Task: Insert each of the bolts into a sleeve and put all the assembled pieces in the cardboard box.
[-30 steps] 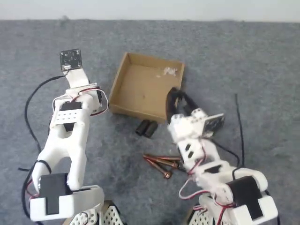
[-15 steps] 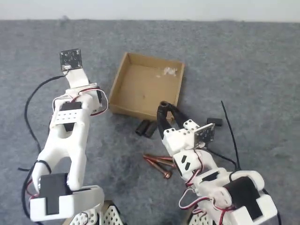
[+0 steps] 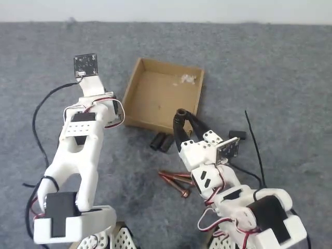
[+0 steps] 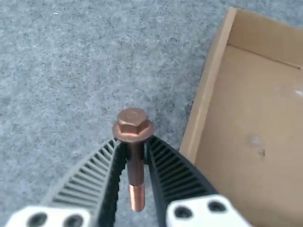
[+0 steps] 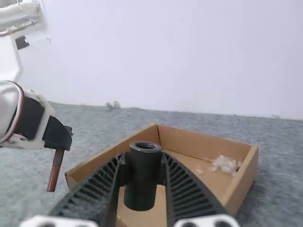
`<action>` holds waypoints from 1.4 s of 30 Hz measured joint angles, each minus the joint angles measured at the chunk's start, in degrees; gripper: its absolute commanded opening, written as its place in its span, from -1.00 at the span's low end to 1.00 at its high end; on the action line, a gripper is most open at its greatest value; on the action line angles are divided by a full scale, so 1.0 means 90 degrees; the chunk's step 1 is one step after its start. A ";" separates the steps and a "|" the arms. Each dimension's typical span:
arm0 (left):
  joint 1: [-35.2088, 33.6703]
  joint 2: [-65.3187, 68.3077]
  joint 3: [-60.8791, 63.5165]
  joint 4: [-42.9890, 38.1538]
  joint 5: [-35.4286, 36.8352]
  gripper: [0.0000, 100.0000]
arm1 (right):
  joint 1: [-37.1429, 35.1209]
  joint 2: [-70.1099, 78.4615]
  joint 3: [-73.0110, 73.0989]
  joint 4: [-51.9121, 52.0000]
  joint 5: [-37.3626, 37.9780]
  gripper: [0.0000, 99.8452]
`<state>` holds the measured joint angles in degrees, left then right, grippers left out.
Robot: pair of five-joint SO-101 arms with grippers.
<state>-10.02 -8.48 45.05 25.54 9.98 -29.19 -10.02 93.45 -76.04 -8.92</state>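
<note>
My left gripper [image 4: 135,142] is shut on a copper bolt [image 4: 134,142], head away from the wrist, just outside the cardboard box's [image 4: 246,127] side wall. From the right wrist, that bolt [image 5: 56,169] hangs thread-down from the left gripper's black fingers [image 5: 52,135]. My right gripper [image 5: 142,161] is shut on an upright black sleeve [image 5: 142,175], bore open at the top, in front of the box [image 5: 199,142]. From above, the right gripper [image 3: 185,123] sits at the box's [image 3: 155,98] near edge. Two black sleeves [image 3: 162,141] and a few copper bolts [image 3: 179,180] lie on the carpet.
Grey carpet covers the table. A small black piece [image 3: 237,134] and a black cable [image 3: 254,150] lie right of the right arm. A bit of white scrap [image 3: 188,79] lies in the box's far corner. The left arm [image 3: 83,135] stands left of the box.
The right arm pulled back from over the box toward the loose sleeves, still holding its sleeve. The left arm then shifted slightly right, toward the box, with the bolt.
</note>
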 measured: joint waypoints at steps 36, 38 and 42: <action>0.1241 0.0000 0.0000 -0.1436 -0.0039 -0.98 | -0.0371 0.3800 -0.1524 -0.2462 0.0547 -0.99; 0.1387 -0.0010 0.0000 -0.1436 -0.0039 -0.98 | -0.0371 0.3800 -0.1524 -0.2462 0.0547 -0.99; 0.1700 -0.0674 0.0410 -0.1455 0.0000 -0.98 | -0.0371 0.3800 -0.1524 -0.2462 0.0547 -0.99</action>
<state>5.27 -14.55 48.75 12.44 9.98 -32.53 24.18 79.74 -98.20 -4.00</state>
